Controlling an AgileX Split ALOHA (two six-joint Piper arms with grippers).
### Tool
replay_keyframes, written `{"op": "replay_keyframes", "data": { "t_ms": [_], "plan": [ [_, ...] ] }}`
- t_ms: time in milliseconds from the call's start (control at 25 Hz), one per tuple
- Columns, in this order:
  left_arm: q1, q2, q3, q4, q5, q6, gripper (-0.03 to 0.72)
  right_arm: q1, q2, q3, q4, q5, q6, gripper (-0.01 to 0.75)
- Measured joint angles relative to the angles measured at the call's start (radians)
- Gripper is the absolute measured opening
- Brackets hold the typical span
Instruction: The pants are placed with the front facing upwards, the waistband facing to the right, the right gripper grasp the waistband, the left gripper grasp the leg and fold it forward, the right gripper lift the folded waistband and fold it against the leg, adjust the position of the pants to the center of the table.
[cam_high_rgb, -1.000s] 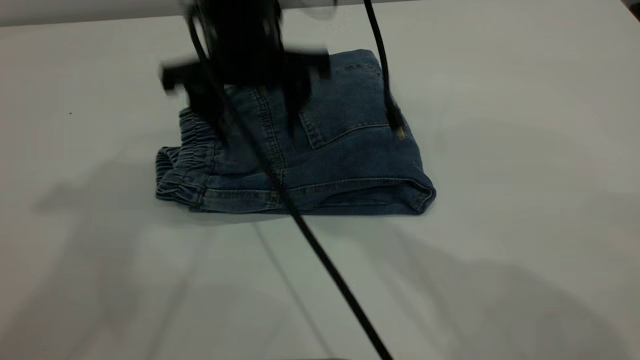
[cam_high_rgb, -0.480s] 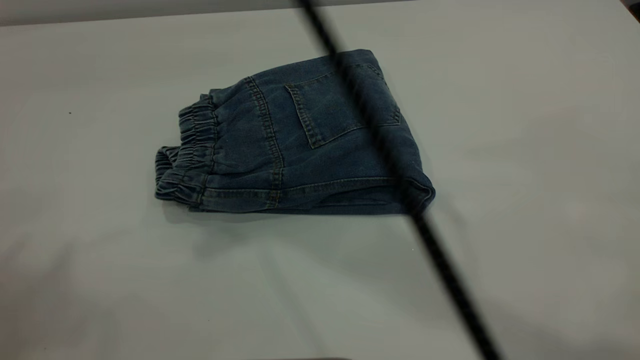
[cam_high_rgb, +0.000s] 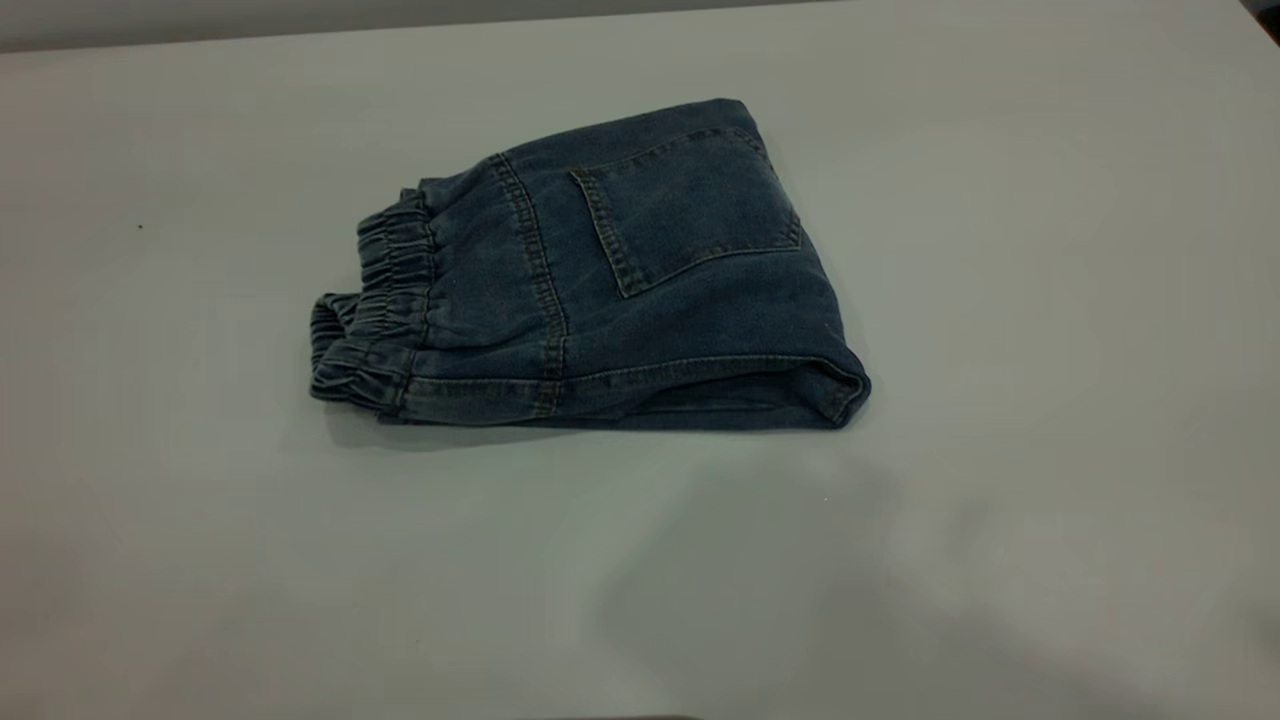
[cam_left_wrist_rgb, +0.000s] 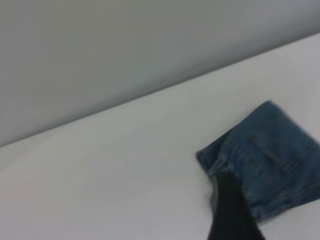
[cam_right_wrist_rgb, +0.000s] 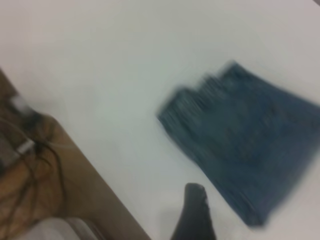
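White table (cam_high_rgb: 1050, 300) lies under the folded pants (cam_high_rgb: 650, 300), waistband (cam_high_rgb: 375, 310) at your left and a pocket up, so folding looks done. Left gripper (cam_left_wrist_rgb: 235, 212) and right gripper (cam_right_wrist_rgb: 195, 212) are away from it; whether they are open, you cannot tell.

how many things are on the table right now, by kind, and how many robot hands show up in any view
pants, folded, blue denim: 1
table, pale grey: 1
left hand, black, only partly seen in its wrist view: 1
right hand, black, only partly seen in its wrist view: 1
total: 4; only the pants lie on the table, and neither hand appears in the exterior view
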Motion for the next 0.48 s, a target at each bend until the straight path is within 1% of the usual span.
{"op": "replay_keyframes", "data": {
  "t_ms": [160,240,320,480],
  "plan": [
    [0.000,-0.047,0.002,-0.027,0.000,0.000,0.380,0.000,-0.148,0.245,-0.156,0.000,0.140,0.486],
    [0.000,-0.065,0.031,-0.039,0.000,-0.001,0.380,0.000,-0.219,0.361,-0.210,-0.001,0.178,0.477],
    [0.000,-0.080,0.099,-0.050,0.000,-0.001,0.380,0.000,-0.300,0.481,-0.226,-0.002,0.184,0.472],
    [0.000,-0.108,0.307,-0.080,0.000,-0.003,0.380,0.000,-0.478,0.686,-0.226,-0.005,0.188,0.470]
  ]
}}
